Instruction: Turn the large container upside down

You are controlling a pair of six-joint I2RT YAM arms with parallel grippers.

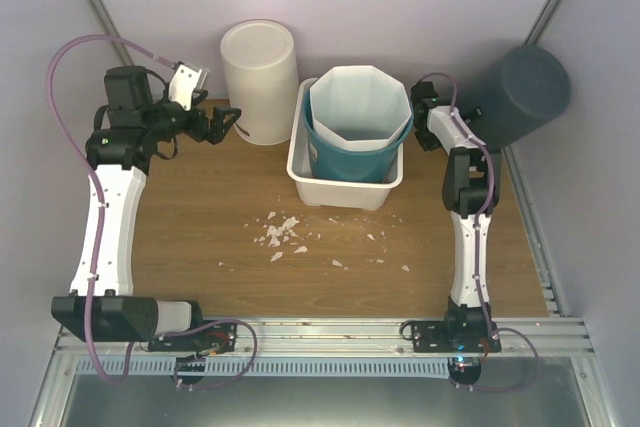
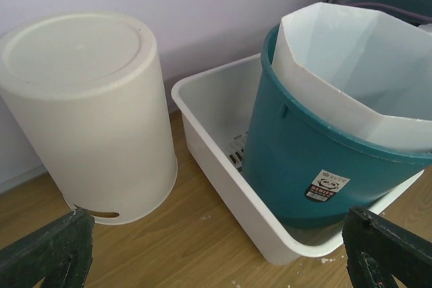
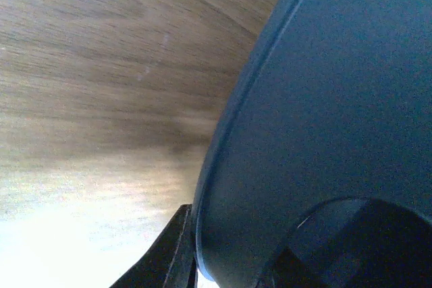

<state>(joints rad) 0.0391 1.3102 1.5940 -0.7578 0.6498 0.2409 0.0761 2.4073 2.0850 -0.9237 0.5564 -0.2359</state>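
The large dark grey container (image 1: 520, 92) is at the back right, tilted, with its closed end up and to the right near the wall. My right gripper (image 1: 474, 117) is shut on its rim. In the right wrist view the dark wall (image 3: 324, 99) fills the right of the frame, with one finger (image 3: 172, 254) outside the rim and the other inside. My left gripper (image 1: 226, 125) is open and empty, next to the upside-down white bin (image 1: 258, 77). In the left wrist view the gripper (image 2: 216, 261) faces that bin (image 2: 88, 112) and the tray.
A teal bin (image 1: 355, 152) with a white liner (image 1: 360, 97) stands in a white tray (image 1: 345, 190) at the back centre. It also shows in the left wrist view (image 2: 304, 153). White crumbs (image 1: 282, 235) lie on the wooden table. Walls close in on both sides.
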